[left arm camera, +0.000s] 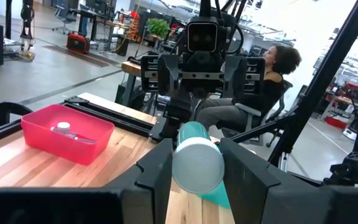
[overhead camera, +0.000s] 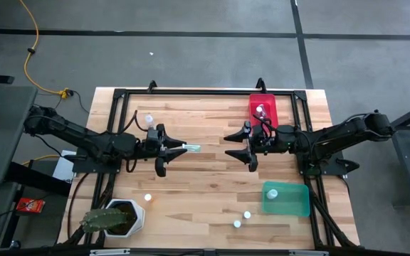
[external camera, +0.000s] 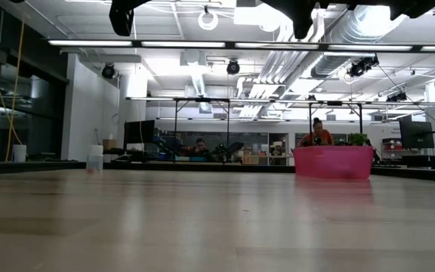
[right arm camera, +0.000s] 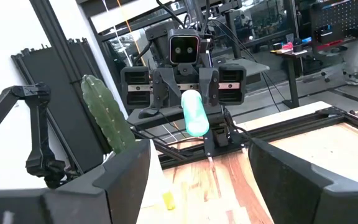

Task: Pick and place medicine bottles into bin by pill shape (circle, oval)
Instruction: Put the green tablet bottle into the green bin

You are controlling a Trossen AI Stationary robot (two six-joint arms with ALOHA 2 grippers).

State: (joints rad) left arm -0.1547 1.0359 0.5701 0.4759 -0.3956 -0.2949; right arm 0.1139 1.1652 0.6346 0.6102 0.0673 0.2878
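Observation:
My left gripper (overhead camera: 179, 148) is shut on a medicine bottle (overhead camera: 191, 148) with a teal body and a white cap, held over the middle of the table. The bottle also shows in the left wrist view (left arm camera: 197, 163) and the right wrist view (right arm camera: 195, 112). My right gripper (overhead camera: 232, 144) is open and empty. It faces the left gripper across a short gap, beside the red bin (overhead camera: 253, 99). Loose bottles stand on the table at the far left (overhead camera: 148, 119), near the pot (overhead camera: 147, 198) and at the near edge (overhead camera: 247, 214). My left gripper pinches the bottle between its two fingers (left arm camera: 157, 168) at the white cap end (left arm camera: 196, 169). The fingers are level and point toward the table's right. The bottle lies along them, its teal body (right arm camera: 196, 121) sticking out past the fingertips, lifted clear of the table.
The red bin holds two bottles (overhead camera: 260, 111). A teal bin (overhead camera: 295, 203) at the near right holds another (overhead camera: 272, 192). A white pot with a cactus (overhead camera: 112, 217) stands at the near left corner. A dark frame (overhead camera: 191, 92) runs along the table's edges. People sit beyond the table.

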